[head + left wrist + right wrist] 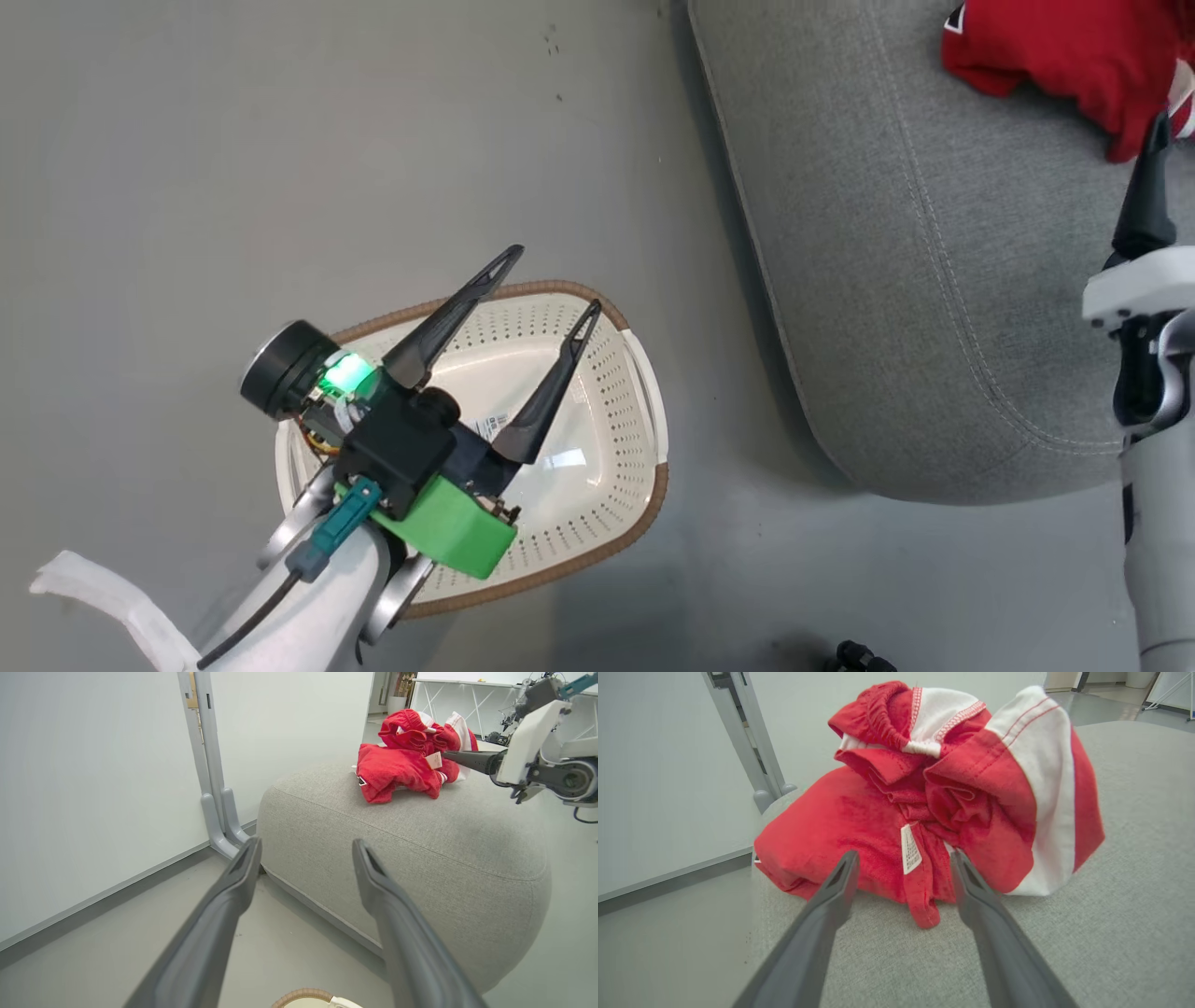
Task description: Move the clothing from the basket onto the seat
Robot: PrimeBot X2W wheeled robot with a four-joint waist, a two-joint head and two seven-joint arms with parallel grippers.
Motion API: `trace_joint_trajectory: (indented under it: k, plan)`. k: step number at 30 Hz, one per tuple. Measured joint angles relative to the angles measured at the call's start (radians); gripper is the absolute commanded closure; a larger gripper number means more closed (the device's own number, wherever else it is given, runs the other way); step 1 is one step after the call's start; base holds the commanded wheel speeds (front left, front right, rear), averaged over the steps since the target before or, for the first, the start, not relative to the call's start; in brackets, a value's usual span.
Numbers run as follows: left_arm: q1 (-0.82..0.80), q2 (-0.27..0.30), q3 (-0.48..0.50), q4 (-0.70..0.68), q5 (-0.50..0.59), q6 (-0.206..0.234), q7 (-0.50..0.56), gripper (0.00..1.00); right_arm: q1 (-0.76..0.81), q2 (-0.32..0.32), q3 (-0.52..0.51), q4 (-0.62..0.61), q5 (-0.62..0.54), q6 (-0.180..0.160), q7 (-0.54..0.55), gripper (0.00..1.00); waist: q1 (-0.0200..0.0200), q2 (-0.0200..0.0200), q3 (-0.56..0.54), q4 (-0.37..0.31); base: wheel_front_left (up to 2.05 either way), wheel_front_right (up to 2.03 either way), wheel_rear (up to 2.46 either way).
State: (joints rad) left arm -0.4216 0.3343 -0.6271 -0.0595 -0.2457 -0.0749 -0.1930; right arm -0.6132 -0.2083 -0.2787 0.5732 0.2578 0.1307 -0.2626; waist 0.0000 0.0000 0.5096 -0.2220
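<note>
I am holding my left arm low over the cream-white perforated plastic basket [618,439] with its brown woven-look rim. The basket is standing on the smooth grey floor [280,140] just beside the large grey woven-fabric seat [887,280]. My left gripper [557,277] is hanging above the basket's far rim with its two long dark fingers spread wide and gripping nothing.

I am reaching my right arm forward over the seat. My right gripper [904,855] is pointing at the soft red clothing [859,826] with white panels, which is lying bunched on the seat cushion. Its fingers are standing apart, with the tips just at the near edge of the heap. A hanging red strip and a small white tag [910,849] are sitting between them, and nothing is pinched.

The head view is giving me the basket's bare perforated floor with a paper label [490,427] inside. It is cutting off most of the clothing at its top right corner and showing one finger of my right gripper. The left wrist view is showing the whole heap from the side, with my right gripper coming in level from the right, and a pale wall with a grey upright post [210,765] behind the seat. The right wrist view is showing the elastic waistband and the red stitching on the white panels.
</note>
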Motion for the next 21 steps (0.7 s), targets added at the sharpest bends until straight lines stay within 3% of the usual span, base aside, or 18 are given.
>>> trace_joint_trajectory:
  k: [10,21]
  plan:
    - [0.099,-0.035,0.12,0.099,-0.063,0.102,-0.064,0.0,0.268,0.117,0.095,-0.27,-0.096,0.0,0.0,0.0,0.0,0.0,-0.126,0.025,0.0,0.0,0.0]
    - [0.216,-0.088,0.314,0.124,-0.074,0.137,-0.069,0.0,0.448,0.157,0.235,-0.448,-0.113,0.0,0.008,0.0,0.0,0.0,-0.227,0.126,0.0,0.0,0.0]
